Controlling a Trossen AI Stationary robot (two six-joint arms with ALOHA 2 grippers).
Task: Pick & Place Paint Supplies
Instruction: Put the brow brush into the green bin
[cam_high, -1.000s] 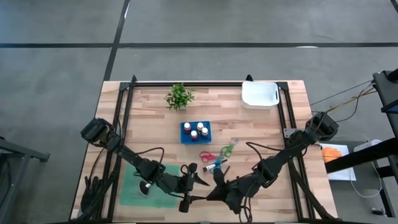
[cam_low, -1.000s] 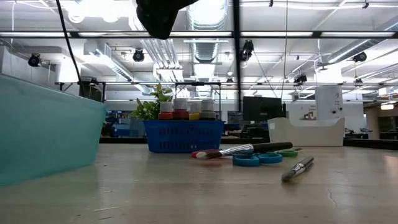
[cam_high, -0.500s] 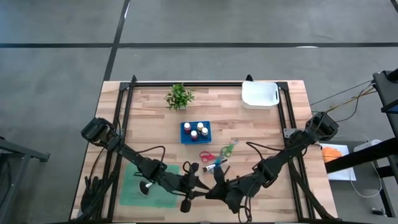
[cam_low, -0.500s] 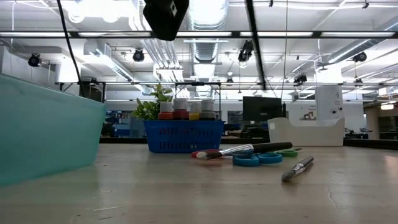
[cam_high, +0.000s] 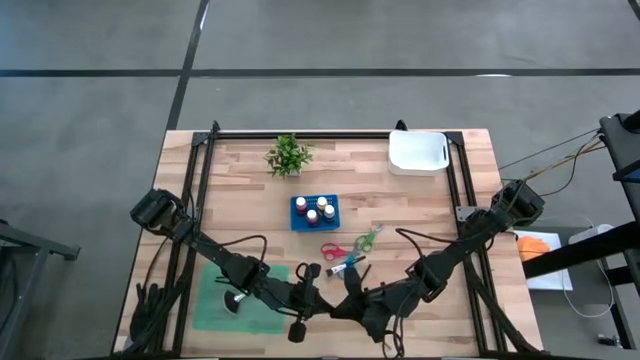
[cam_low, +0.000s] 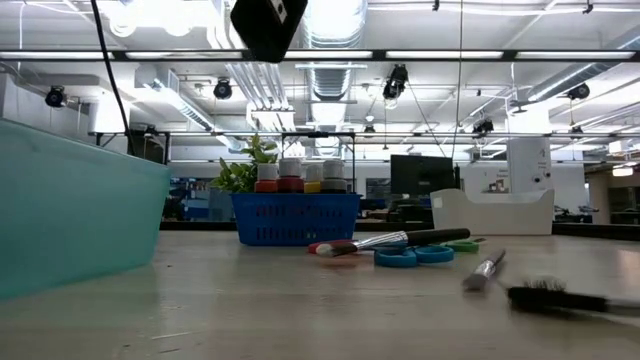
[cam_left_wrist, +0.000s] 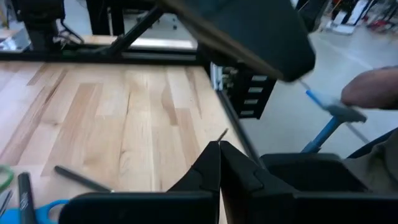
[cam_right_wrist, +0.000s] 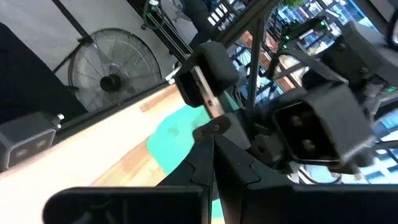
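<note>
Though both pinch shut on nothing, the left gripper (cam_left_wrist: 219, 155) and right gripper (cam_right_wrist: 214, 146) hide part of the table top.

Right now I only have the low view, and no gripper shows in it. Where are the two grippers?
Observer: In the high view, the left gripper and the right gripper sit close together near the front of the table, just short of the red scissors.
Operator: Open or shut?
Observer: Shut. Each wrist view shows its own fingers meeting tip to tip.
Operator: Anything in the green tray?
Observer: From above, the green tray holds one small pale item; I cannot identify it.
</note>
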